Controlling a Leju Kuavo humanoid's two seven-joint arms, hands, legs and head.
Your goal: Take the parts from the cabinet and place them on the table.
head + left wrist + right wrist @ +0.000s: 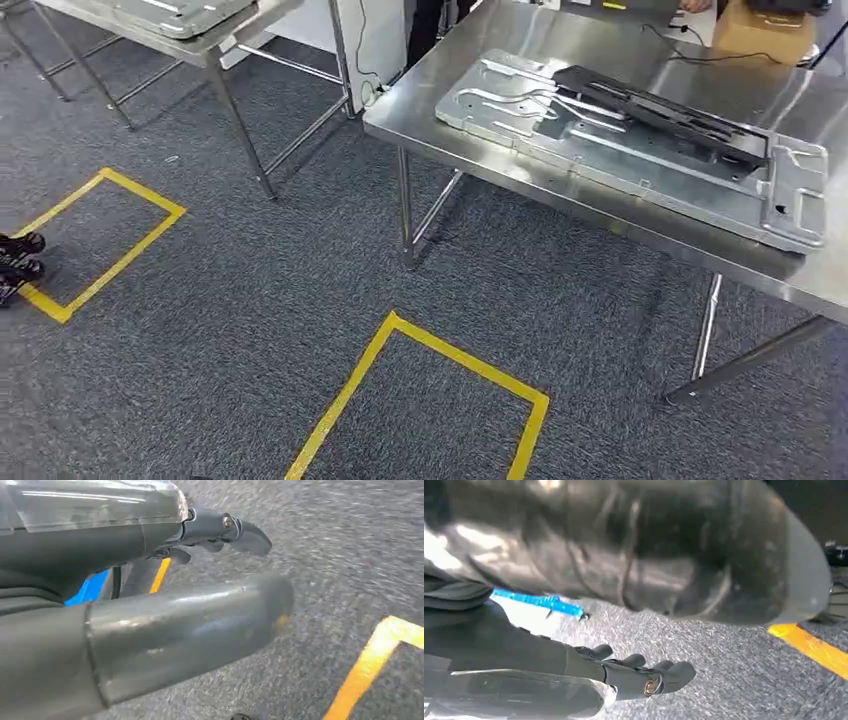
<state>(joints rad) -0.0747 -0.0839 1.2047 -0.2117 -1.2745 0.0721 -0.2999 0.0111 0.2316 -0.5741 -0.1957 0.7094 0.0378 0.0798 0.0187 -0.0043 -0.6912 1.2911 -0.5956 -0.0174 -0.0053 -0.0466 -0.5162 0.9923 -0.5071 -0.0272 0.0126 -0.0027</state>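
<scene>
The long black slotted part lies flat on a large pressed sheet-metal panel with raised ribs. That panel rests on the stainless steel table ahead of me and toward my right side; one corner of it reaches the near edge of the table. The black part runs diagonally across the panel's far half. Both are well apart from my two hands, which hang low over the floor.

My left hand holds nothing. Its thick grey thumb extends straight, and the darker fingers lie extended beside it with a gap between; nothing sits in that gap. Below it is grey carpet with a strip of yellow floor tape.

My right hand also holds nothing. Its thumb is seen very close and blurred; the dark fingers are slightly curled and apart from the thumb. A yellow tape strip crosses the carpet beyond the fingertips.

In the head view, two rectangles outlined in yellow tape mark the carpet: one directly in front of me, one farther toward my left side. Dark mechanical feet stand at the outer edge of the left rectangle. A second steel table stands beyond it, carrying another sheet-metal panel. A brown cardboard box sits at the far side of the nearer table.
</scene>
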